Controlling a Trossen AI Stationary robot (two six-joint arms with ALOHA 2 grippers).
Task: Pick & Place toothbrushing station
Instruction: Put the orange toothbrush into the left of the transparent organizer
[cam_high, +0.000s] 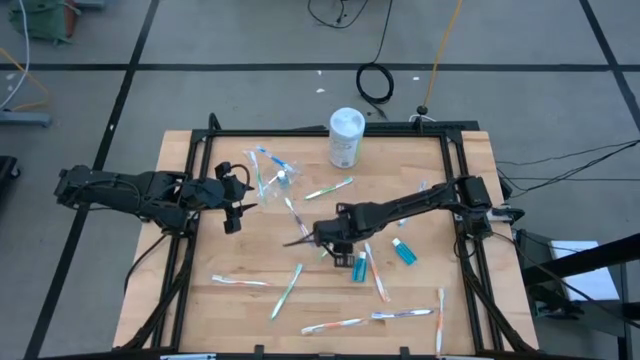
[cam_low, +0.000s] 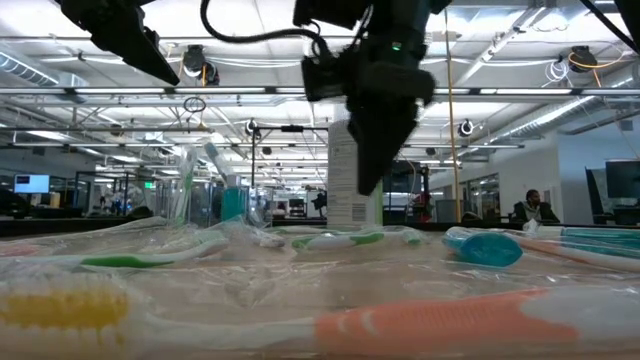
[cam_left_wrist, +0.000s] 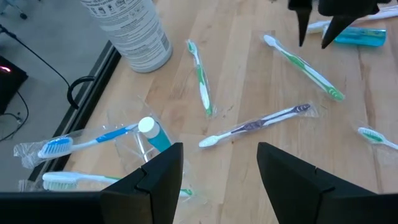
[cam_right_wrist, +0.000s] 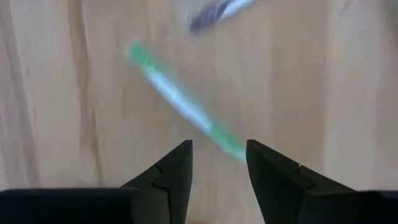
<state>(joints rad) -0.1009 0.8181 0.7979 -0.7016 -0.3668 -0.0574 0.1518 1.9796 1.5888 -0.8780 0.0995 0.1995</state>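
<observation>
Wrapped toothbrushes lie scattered flat on the wooden table. A green-and-white toothbrush (cam_right_wrist: 186, 106) lies right below my right gripper (cam_right_wrist: 219, 146), which hangs open above the table's middle (cam_high: 300, 240), fingers pointing down, clear of the brush. A purple toothbrush (cam_left_wrist: 258, 124) lies beside it. The clear cup (cam_left_wrist: 134, 146), with a teal tube (cam_left_wrist: 154, 132) at it, sits at the far left next to a blue toothbrush (cam_left_wrist: 87, 140). My left gripper (cam_high: 237, 208) waits open above the left side, over the cup (cam_high: 283, 180).
A tall white canister (cam_high: 346, 137) stands at the far edge. Two teal tubes (cam_high: 403, 251) (cam_high: 360, 266) lie right of the middle. More toothbrushes (cam_high: 287, 290) (cam_high: 400, 314) lie toward the near edge. A black frame rail (cam_high: 190, 180) borders the table.
</observation>
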